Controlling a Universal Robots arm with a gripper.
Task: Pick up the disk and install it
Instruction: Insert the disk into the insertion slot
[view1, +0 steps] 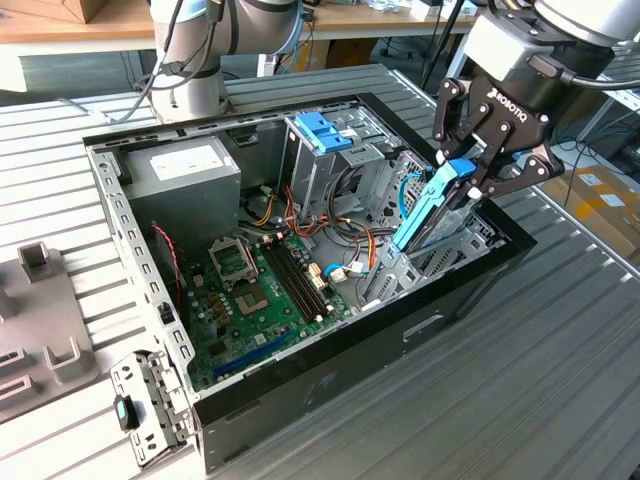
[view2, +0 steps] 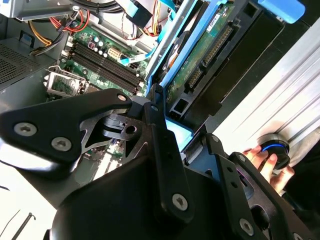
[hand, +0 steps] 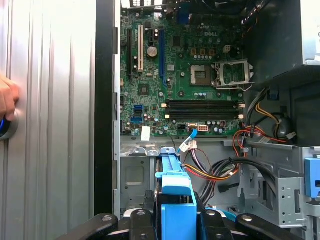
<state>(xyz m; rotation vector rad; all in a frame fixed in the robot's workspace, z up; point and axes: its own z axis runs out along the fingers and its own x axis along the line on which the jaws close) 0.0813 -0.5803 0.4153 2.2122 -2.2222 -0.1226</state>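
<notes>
Holding the disk (view1: 425, 215) tilted over the open case (view1: 330, 375), I am clamping the gripper (view1: 478, 172) on its upper blue-railed end so that its lower end is pointing down into the drive bay (view1: 440, 262) (it is not yet seated flat, in my judgement).

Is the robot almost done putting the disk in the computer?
Picked up: done, the gripper is shut on the disk. In hand: the disk stands tilted with its lower end at the drive bay of the computer case. Left: it is not yet seated flat.
</notes>
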